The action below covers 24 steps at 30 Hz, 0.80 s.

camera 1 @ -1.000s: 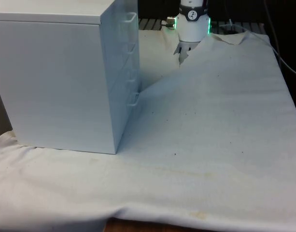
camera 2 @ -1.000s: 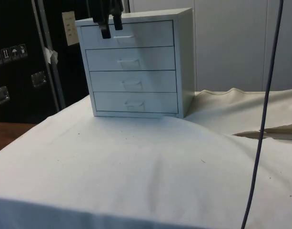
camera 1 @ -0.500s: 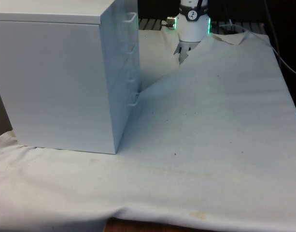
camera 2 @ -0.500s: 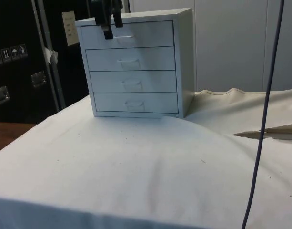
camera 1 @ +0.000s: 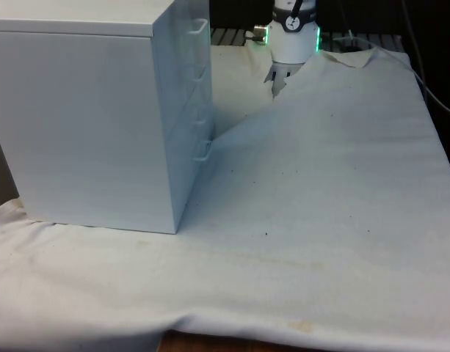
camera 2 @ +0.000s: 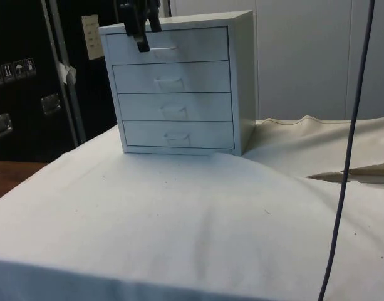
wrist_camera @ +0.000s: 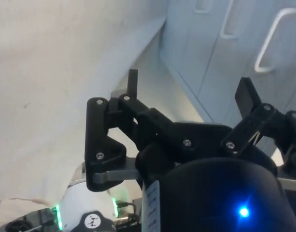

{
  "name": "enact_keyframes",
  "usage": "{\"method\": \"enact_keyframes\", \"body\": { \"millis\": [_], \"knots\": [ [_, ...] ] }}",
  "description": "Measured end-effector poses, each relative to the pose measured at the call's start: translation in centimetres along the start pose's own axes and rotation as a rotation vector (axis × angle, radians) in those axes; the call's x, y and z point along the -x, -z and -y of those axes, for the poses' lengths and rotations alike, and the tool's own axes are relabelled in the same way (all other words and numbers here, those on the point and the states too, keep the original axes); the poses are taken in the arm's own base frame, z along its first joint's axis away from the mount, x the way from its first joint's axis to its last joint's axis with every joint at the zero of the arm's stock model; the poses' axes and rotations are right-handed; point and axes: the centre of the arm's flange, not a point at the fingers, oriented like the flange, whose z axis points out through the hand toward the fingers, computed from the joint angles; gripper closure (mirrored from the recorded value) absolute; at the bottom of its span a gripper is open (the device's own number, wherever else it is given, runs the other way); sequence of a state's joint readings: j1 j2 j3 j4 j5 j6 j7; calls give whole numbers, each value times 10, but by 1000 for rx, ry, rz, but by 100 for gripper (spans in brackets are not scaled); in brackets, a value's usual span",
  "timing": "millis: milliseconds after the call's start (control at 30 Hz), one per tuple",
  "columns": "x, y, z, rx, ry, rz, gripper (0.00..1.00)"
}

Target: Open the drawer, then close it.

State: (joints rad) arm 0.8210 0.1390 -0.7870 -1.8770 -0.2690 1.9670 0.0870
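Black claw [camera 2: 143, 34] hangs high in front of the chest [camera 2: 179, 81] in the side view, its fingers [camera 2: 142, 41] apart and gripping nothing — one hangs lower, over the top drawer [camera 2: 170, 46] to the left of that drawer's handle [camera 2: 161, 49], the other sits higher, near the chest's top edge. In the wrist view the claw [wrist_camera: 186, 94] points toward the drawer fronts, its two fingertips [wrist_camera: 133, 82] well apart, with a white bar handle [wrist_camera: 273, 41] near the wider-set tip; I cannot tell whether anything touches.

All four drawers sit flush, none pulled out. The chest stands on the cloth [camera 2: 179, 219] at the table's far edge in the side view; in the front view the chest [camera 1: 85, 117] fills the near left corner of the table, side panel to the camera, its handles [camera 1: 199, 29] poking out along the right edge. The cloth [camera 1: 320, 183] is rumpled — a fold runs from the chest's foot toward the arm base [camera 1: 291, 40] at the far edge.
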Motion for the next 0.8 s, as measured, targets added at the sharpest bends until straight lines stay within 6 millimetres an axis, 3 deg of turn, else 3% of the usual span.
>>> {"method": "enact_keyframes", "body": {
  "millis": [200, 500, 800],
  "knots": [
    [-2, -5, 2, 41, -3, 4, 0],
    [-7, -34, -6, 75, -18, -5, 0],
    [-10, -40, -13, 135, -13, -7, 0]
  ]
}}
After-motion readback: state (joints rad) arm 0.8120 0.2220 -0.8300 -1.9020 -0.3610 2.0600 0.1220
